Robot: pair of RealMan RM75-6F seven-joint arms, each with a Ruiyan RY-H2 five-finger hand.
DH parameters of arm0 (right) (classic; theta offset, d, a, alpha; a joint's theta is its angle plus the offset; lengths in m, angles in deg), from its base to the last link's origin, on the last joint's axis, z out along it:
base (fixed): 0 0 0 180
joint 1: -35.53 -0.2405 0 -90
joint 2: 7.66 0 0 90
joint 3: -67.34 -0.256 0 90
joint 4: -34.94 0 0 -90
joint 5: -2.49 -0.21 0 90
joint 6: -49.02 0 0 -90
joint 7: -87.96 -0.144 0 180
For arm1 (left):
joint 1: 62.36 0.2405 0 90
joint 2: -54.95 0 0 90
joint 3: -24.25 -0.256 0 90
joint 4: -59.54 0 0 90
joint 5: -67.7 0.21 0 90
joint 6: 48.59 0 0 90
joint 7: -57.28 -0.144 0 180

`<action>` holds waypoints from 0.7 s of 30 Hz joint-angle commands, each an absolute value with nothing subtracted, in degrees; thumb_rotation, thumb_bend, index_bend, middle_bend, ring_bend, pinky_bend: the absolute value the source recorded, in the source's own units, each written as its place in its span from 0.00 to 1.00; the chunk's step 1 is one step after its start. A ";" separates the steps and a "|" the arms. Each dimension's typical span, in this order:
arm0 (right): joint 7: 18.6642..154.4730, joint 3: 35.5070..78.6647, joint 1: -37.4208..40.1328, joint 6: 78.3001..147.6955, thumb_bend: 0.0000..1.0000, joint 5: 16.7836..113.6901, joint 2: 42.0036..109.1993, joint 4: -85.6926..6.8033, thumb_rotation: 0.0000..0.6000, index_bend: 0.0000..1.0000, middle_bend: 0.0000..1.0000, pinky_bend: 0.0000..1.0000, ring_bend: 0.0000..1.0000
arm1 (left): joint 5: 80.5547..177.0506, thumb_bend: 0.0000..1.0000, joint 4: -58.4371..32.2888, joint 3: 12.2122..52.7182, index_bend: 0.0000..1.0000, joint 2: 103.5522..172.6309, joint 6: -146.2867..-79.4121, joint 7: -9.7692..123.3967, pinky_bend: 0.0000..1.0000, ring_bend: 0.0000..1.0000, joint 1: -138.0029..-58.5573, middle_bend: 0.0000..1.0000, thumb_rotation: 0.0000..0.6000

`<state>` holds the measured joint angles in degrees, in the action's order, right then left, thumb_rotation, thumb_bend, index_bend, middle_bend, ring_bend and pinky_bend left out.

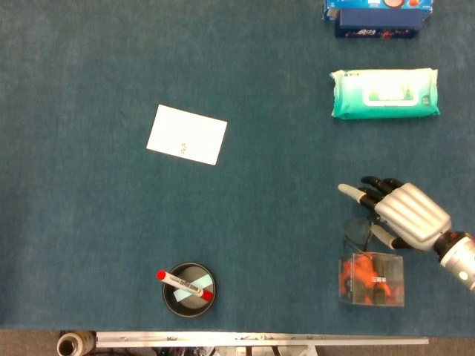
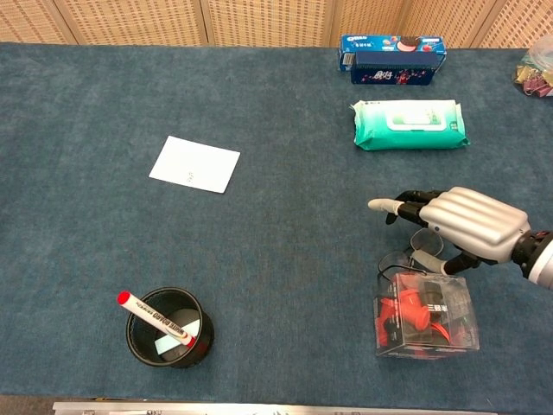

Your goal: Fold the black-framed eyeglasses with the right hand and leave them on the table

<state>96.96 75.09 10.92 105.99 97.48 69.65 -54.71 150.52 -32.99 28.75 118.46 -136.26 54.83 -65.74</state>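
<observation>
A black cup (image 2: 168, 333) at 7 o'clock holds a red-capped marker (image 2: 155, 318). The clear box (image 2: 425, 323) at 5 o'clock holds something orange. Right hand (image 2: 462, 225) hovers spread over the eyeglasses (image 1: 358, 232), grasping nothing.

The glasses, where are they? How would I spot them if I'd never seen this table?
Look at the near right part of the blue table, where the robot's right hand hovers with fingers spread. The black-framed eyeglasses peek out from under it, just beyond a clear box with orange things inside. They are the only thin dark wire shape with round lenses.
</observation>
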 commanded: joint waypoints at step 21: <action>100.10 75.11 11.71 106.81 0.42 95.22 69.00 -52.21 1.00 0.01 0.28 0.27 0.13 | 150.56 0.24 -33.02 28.76 0.56 118.49 -136.33 54.67 0.53 0.39 -65.69 0.54 1.00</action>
<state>100.03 75.13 11.65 106.75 95.28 69.06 -52.20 150.56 -33.02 28.76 118.49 -136.33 54.66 -65.69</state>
